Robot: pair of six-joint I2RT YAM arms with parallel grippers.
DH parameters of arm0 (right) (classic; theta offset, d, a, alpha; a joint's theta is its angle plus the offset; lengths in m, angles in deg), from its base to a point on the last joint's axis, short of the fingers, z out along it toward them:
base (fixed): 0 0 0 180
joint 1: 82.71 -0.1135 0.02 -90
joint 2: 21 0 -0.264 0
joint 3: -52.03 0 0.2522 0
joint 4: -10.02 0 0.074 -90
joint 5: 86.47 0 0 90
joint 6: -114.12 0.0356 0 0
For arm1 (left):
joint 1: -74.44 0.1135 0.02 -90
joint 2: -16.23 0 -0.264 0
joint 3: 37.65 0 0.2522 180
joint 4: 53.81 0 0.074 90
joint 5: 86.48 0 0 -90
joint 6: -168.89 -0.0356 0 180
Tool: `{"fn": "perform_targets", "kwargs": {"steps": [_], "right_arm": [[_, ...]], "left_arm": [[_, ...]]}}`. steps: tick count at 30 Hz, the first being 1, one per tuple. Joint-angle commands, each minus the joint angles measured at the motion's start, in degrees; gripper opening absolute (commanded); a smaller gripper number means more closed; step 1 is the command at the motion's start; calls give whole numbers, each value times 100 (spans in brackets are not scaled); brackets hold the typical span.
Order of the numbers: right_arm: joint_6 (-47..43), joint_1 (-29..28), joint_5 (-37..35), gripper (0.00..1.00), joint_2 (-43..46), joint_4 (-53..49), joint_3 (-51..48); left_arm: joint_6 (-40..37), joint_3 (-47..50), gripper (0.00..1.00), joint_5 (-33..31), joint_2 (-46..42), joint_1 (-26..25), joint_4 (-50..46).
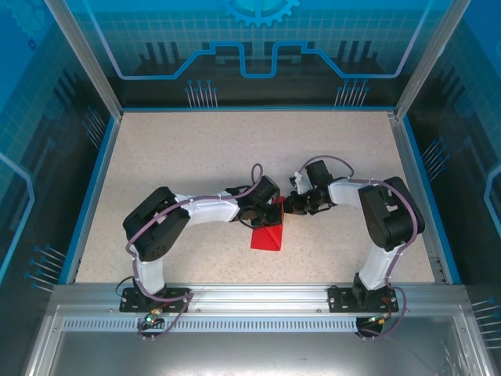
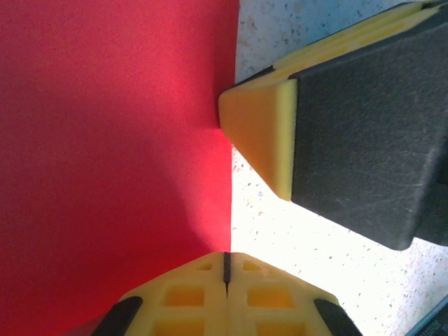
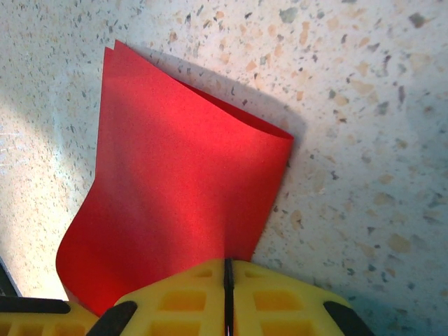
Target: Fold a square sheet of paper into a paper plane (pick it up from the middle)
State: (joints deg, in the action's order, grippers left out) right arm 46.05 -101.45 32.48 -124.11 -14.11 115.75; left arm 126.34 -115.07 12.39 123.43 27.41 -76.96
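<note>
Speckled worktop (image 1: 196, 157) inside a blue-walled cell. Folded red paper (image 1: 266, 236) near the middle, toward the near edge. Right tool (image 3: 227, 264) shut, pinching it. Left tool (image 2: 225, 260) shut at its edge, grip unclear. Likely light, limp, easily creased; best pinched along the fold.

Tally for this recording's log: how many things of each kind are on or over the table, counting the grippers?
Red sheet of paper: 1
Two-finger grippers: 2, the left gripper and the right gripper
Total: 3
</note>
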Motion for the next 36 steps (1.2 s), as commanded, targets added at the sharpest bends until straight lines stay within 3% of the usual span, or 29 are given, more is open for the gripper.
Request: {"fn": "perform_targets", "kwargs": {"steps": [1,36], "right_arm": [[-121,-68,-205,9,-224,-175,9],[-128,-55,-164,11,-12,-211,-20]], "left_arm": [[-74,-200,2,140,181,-2,-66],[-235,-247,2,-189,551,0,-325]]}}
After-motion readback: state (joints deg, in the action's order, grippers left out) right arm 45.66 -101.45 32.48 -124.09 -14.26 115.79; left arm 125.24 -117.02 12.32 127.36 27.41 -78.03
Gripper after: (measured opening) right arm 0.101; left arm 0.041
